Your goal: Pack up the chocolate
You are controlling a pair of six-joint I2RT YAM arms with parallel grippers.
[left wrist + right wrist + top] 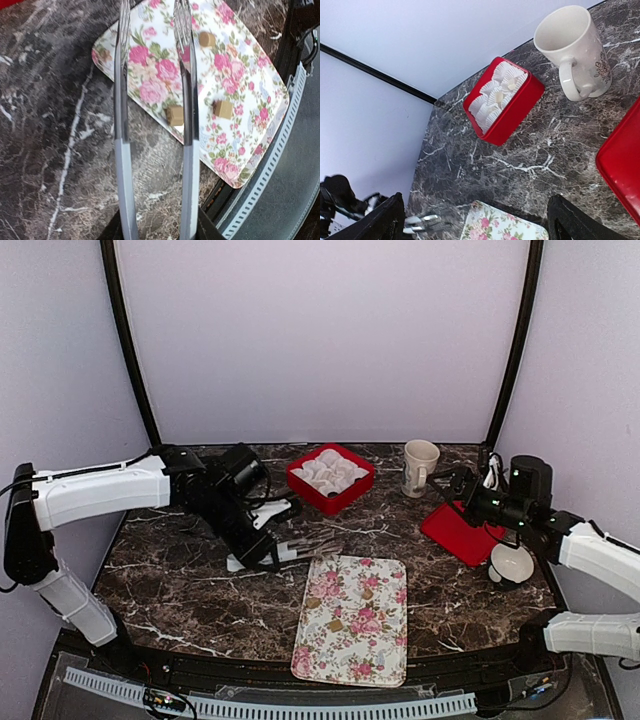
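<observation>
**A:** Starting left, what is the left gripper (262, 548) doing?

**B:** It's clenched on the tongs (121, 150). Their arms are apart and point right at the floral tray (260, 85).

**A:** And the chocolate (174, 115)?

**B:** Three tan cubes on that tray, the nearest just inside one tong arm. Nothing blocks it. Further back are the red box (330, 502) and the mug (420, 467). The right gripper (476, 200) is spread wide, well apart.

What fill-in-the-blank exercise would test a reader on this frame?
The left wrist view shows ___ tan chocolate pieces on the tray.
The white paper cups sit in the ___ box.
The mug stands ___.
The right gripper is ___.
Missing: three; red; upright; open.
</observation>
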